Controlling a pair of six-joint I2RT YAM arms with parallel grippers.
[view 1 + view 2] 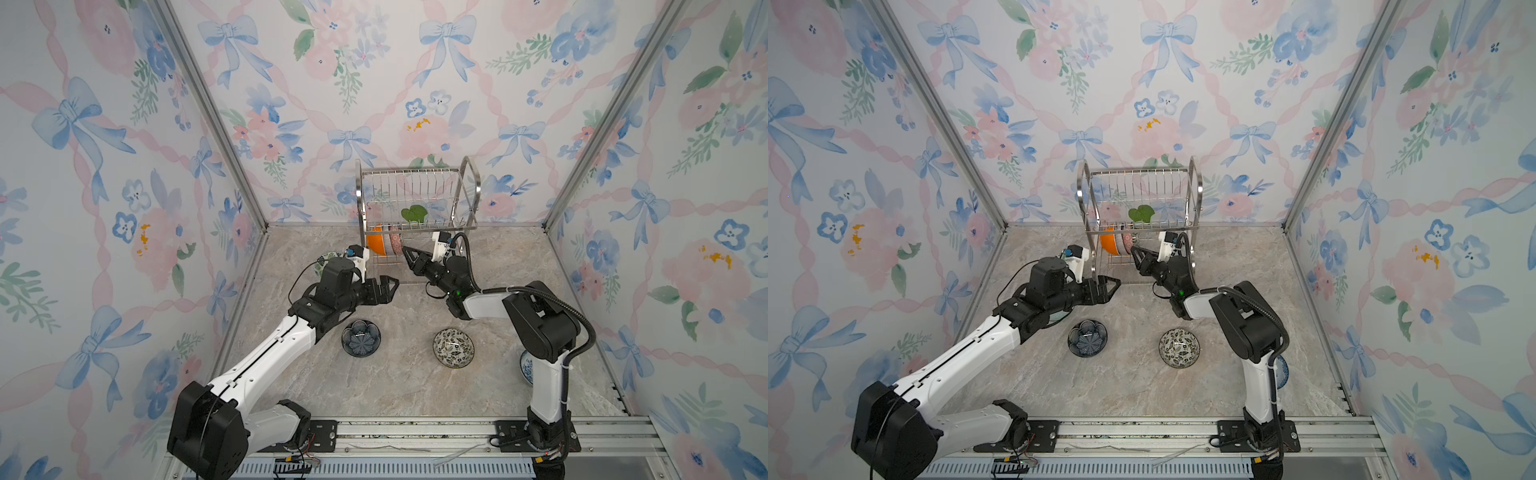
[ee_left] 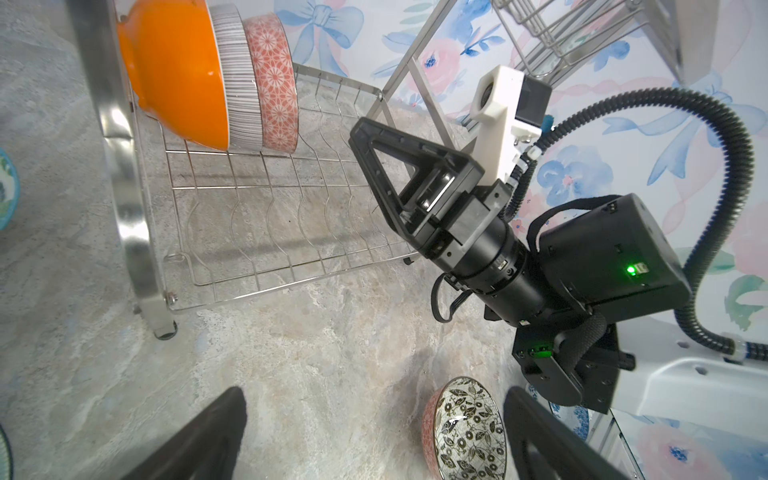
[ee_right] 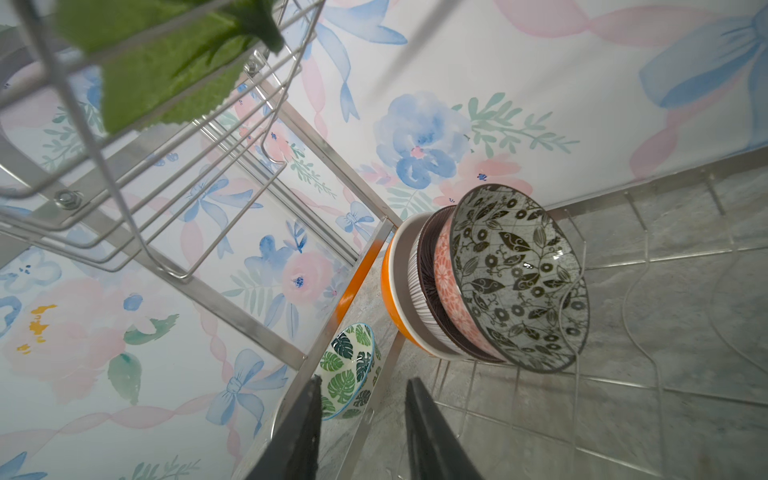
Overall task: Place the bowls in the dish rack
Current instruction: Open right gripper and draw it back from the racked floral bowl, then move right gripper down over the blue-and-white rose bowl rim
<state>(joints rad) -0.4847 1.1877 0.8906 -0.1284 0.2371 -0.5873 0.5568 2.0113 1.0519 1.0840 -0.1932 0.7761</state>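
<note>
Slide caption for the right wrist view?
Three bowls on edge in the dish rack, right end effector open and empty before them.

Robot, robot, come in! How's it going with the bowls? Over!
Left gripper open, empty. Right gripper open, empty, by lower tier of dish rack. Three bowls racked there; five on table. Nothing in the way.

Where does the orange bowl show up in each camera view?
Top view: orange bowl at the dish rack's lower-tier left end.
Top view: same spot.
Left wrist: against the striped bowl.
Right wrist: behind the striped bowl, orange edge only.
Shared landmark: the dish rack.
</note>
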